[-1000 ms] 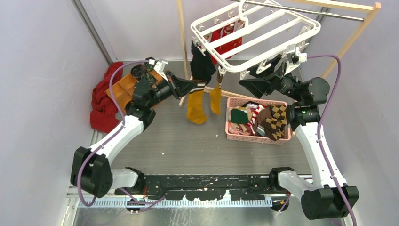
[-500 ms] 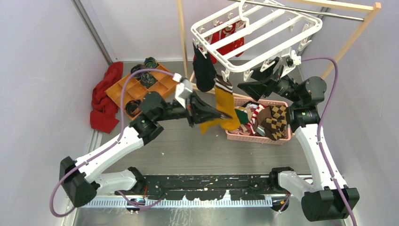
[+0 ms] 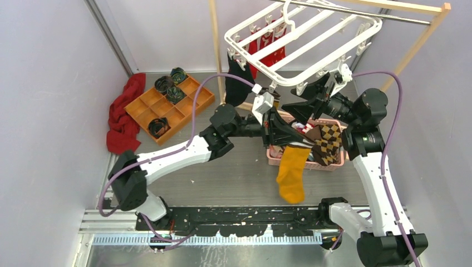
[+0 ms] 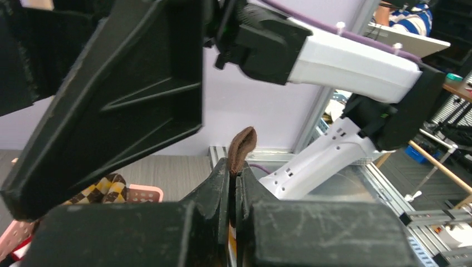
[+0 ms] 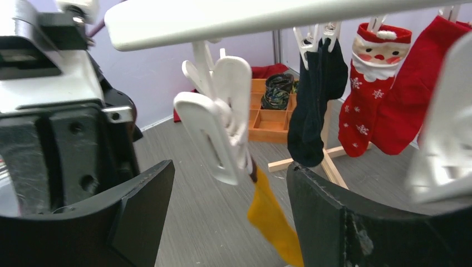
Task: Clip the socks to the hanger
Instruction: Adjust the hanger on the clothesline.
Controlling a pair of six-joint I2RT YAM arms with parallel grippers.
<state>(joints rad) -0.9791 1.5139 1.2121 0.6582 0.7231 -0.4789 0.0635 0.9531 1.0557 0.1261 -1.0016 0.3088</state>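
The white hanger (image 3: 303, 41) hangs at the back from the rod, with its clips dangling. A black sock (image 3: 238, 75) and red Santa socks (image 3: 267, 40) are clipped on it. My left gripper (image 3: 300, 140) reaches over the basket, shut on the brown cuff (image 4: 243, 151) of a mustard-yellow sock (image 3: 292, 172) that dangles below it. My right gripper (image 3: 309, 95) is open just under the hanger's front edge. In the right wrist view a white clip (image 5: 222, 119) hangs between the spread fingers (image 5: 139, 211), and the mustard sock (image 5: 273, 219) shows just below and behind it.
A pink basket (image 3: 278, 161) holds a brown argyle sock (image 3: 325, 139) and other socks, under both grippers. An orange divided tray (image 3: 183, 105) with dark rolled bundles sits at back left, beside a red cloth (image 3: 125, 111). The wooden rack post (image 3: 214, 39) stands left of the hanger.
My left arm swung right, carrying the mustard sock from beside the wooden post to over the basket, under the right gripper. The right jaws spread a little wider.
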